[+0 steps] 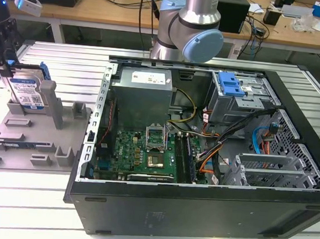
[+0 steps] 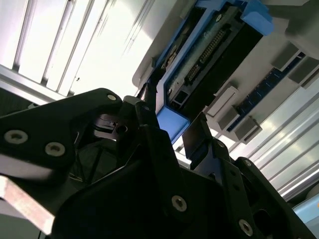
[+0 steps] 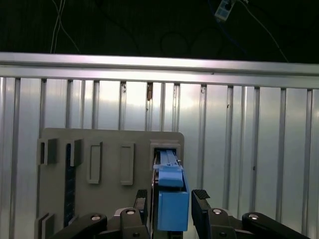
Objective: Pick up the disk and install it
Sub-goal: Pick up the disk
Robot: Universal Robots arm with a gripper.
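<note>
Straddling the blue-framed edge of the disk (image 1: 26, 91), the gripper (image 3: 171, 194) is shown with its jaws parted, one of the black fingers (image 3: 201, 198) set on each side of the blue frame (image 3: 173, 209). In the first wrist view a thin dark gap is seen between the frame and one finger, while the other finger is placed just beside it, and whether contact is made there cannot be told. The disk is not lifted: it is stood on edge, nearly upright, in a slot of the grey fixture plate (image 1: 36, 137) at the exterior view's left, with its white-and-blue label turned toward the camera. The plate, fitted with upright posts, is laid on a table of ribbed aluminium (image 1: 20, 208). Just beside it, toward the exterior view's right, an open computer case (image 1: 197, 211) is laid on its side, and inside it a green motherboard (image 1: 141, 151), a grey power supply (image 1: 142, 93) and a drive cage (image 1: 244, 104) topped by a blue latch (image 1: 231, 83) are exposed. Behind the case a grey and pale-blue joint of the arm (image 1: 190, 22) is seen, and a wooden workbench (image 1: 102, 7) strewn with cables is seen farthest back.
</note>
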